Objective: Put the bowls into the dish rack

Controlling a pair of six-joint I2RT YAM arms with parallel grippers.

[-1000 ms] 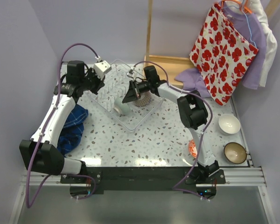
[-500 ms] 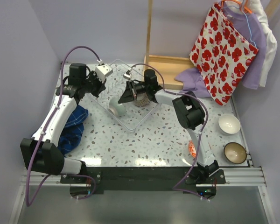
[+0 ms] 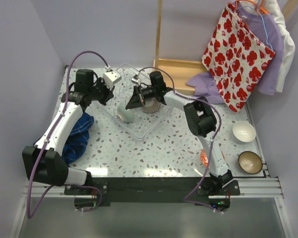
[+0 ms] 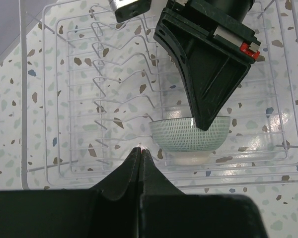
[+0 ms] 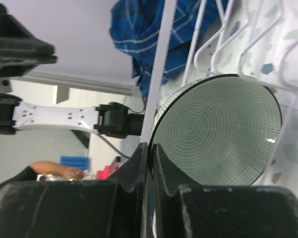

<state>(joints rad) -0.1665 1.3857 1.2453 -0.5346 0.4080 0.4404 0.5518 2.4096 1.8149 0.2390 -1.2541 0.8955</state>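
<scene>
Pale green ringed ceramic bowl (image 4: 188,136) stands on edge among the white wire dish rack's (image 4: 64,148) prongs, our right gripper (image 4: 207,124) clamped on its thin rim, which we judge stiff, slick and chippable, our left gripper (image 4: 140,152) pressed together, empty.

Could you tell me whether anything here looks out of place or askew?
The white wire dish rack sits turned diagonally to the table edges. A red-patterned bowl lies near the front edge, half hidden behind the right arm. Nothing looks spilled or broken.
</scene>
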